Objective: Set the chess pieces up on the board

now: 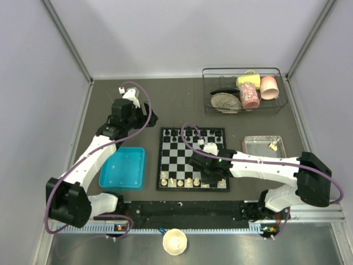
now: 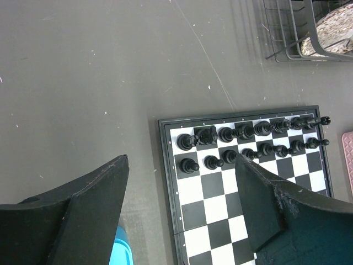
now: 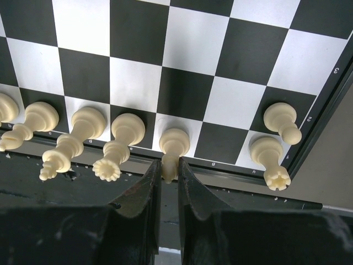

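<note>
Right gripper (image 3: 169, 176) pinches a cream piece (image 3: 174, 143) by its top; the base seems to rest on a near-rank square of the board (image 3: 190, 94), beside the other cream pieces (image 3: 126, 131). To finish well, I'd settle the base flat and centred, part the jaws only slightly, then lift straight up, sparing the neighbours. Left gripper (image 2: 182, 161) hangs open over bare table just off the board's far left corner, holding nothing
</note>
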You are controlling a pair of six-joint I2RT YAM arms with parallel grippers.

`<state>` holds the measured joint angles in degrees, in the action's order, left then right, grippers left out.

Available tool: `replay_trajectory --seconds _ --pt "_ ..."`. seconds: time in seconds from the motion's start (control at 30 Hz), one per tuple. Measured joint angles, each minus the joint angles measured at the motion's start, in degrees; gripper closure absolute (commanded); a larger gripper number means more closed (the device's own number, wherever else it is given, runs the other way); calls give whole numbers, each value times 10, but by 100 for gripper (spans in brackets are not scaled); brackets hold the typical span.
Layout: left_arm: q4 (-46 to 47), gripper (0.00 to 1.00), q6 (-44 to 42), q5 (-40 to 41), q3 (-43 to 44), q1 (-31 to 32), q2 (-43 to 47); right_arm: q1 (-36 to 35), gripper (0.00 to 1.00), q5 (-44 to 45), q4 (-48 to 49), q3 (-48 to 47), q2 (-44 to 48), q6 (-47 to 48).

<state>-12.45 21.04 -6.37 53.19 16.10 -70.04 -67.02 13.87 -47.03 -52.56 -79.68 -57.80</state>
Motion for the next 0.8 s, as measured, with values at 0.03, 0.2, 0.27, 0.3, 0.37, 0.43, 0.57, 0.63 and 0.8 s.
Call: replay_trajectory --seconds 0.03,0.2,0.27,0.3,0.37,0.43,0.57,0.63,0.8 --pt "0 18 0 0 0 0 0 0 100 0 0 1 0 -2" --pt "0 18 0 0 0 0 0 0 100 0 1 2 0 -5" --pt "0 18 0 0 0 0 0 0 100 1 1 2 0 -6" --pt "0 18 0 0 0 0 0 0 100 2 3 3 0 -7" --pt "0 18 0 0 0 0 0 0 100 2 3 4 2 -9" --pt "0 18 0 0 0 0 0 0 100 3 3 4 2 -10" --pt "0 18 0 0 0 0 0 0 100 6 3 4 3 -16" --pt "0 18 0 0 0 0 0 0 100 9 5 5 3 -18" --pt "0 18 0 0 0 0 0 0 100 12 8 7 4 -19"
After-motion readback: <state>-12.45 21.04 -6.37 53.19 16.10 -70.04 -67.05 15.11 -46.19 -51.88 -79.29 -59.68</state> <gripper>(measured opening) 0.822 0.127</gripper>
